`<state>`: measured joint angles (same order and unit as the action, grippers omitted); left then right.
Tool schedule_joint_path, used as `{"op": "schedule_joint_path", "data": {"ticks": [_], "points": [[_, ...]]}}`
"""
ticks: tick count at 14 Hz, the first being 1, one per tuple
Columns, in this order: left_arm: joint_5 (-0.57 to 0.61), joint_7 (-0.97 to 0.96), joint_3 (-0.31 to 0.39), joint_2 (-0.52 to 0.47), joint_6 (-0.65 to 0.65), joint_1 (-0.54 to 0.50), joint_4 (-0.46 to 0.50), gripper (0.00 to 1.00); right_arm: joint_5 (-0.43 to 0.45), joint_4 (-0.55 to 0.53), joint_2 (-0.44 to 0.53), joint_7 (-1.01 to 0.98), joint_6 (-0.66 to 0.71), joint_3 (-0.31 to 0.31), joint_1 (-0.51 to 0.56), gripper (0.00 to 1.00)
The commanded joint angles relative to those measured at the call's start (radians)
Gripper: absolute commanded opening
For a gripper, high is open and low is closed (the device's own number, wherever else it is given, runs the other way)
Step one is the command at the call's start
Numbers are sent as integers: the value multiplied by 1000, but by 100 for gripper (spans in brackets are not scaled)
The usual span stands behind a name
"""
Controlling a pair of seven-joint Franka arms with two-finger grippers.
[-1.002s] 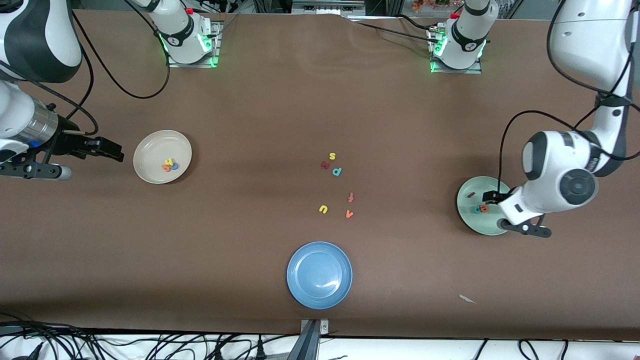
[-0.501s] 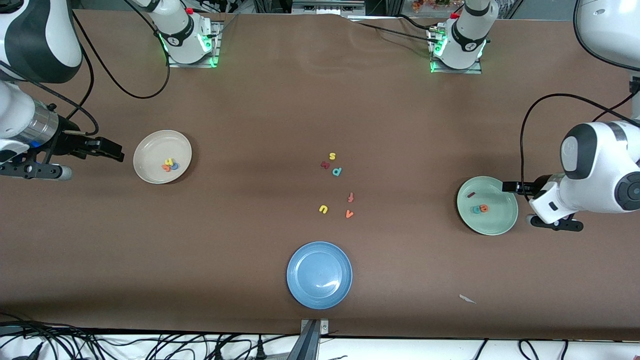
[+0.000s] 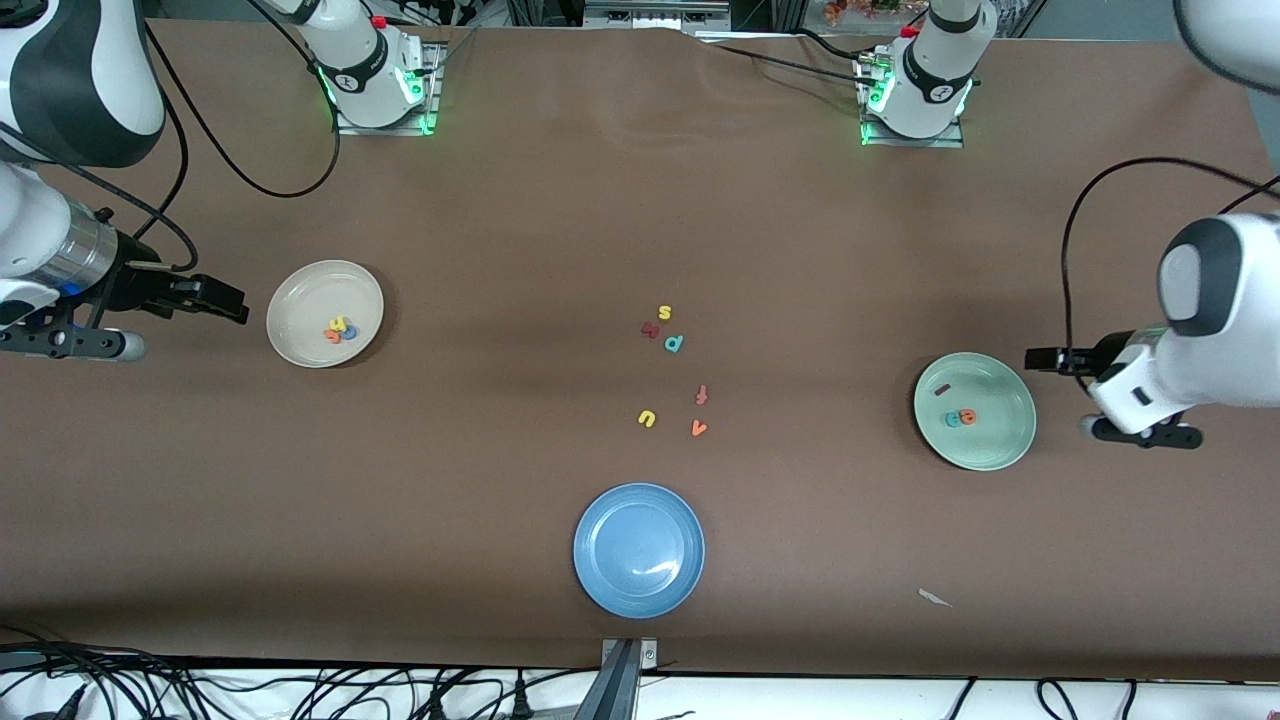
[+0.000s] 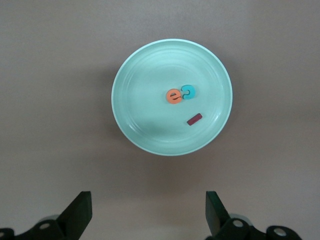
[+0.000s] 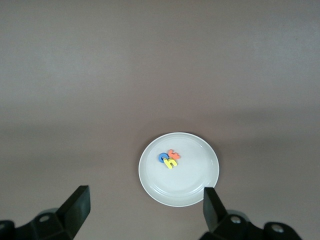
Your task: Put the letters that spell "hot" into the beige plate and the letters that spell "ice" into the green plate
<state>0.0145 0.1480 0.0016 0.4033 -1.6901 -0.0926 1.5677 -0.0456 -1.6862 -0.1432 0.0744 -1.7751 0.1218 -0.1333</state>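
Three letters — yellow h (image 5: 172,163), blue o (image 5: 163,158), orange t (image 5: 174,155) — lie clustered in the beige plate (image 3: 300,300) at the right arm's end of the bench. The green plate (image 3: 1000,450) holds the orange e (image 4: 174,96) touching the teal c (image 4: 188,91), the dark red i (image 4: 194,119) apart. Both the left gripper (image 4: 147,212) and right gripper (image 5: 145,210) hover beside their plates, jaws wide, empty.
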Motion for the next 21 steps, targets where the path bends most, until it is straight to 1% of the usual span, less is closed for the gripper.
{"op": "schedule_joint_path", "data": {"ticks": [1, 4, 6, 9, 12, 14, 18, 21], "points": [[-27, -27, -29, -104, 41, -32, 31, 100, -20, 14, -3, -1, 19, 1, 0, 100], [-27, -68, -28, -219, 41, -12, 84, 100, -20, 14, -3, -2, 19, 1, 0, 100], [-25, -74, -26, -273, 61, 19, 87, 100, -20, 14, -3, -2, 19, 1, 0, 100], [-27, -76, -25, -345, 72, 33, 86, 100, -20, 13, -1, -2, 20, 1, 0, 100], [-28, -94, -3, -373, 119, 68, 72, 100, -20, 14, -1, -2, 20, 1, -2, 100], [-28, -119, -2, -388, 136, 85, 72, 100, -20, 16, -1, 8, 20, -1, -2, 100], [-14, -113, 0, -416, 132, 88, 77, 100, -19, 22, -1, 5, 20, -1, -2, 100], [-13, -111, 0, -455, 125, 88, 113, 100, -10, 25, -3, 5, 20, -1, -9, 100]]}}
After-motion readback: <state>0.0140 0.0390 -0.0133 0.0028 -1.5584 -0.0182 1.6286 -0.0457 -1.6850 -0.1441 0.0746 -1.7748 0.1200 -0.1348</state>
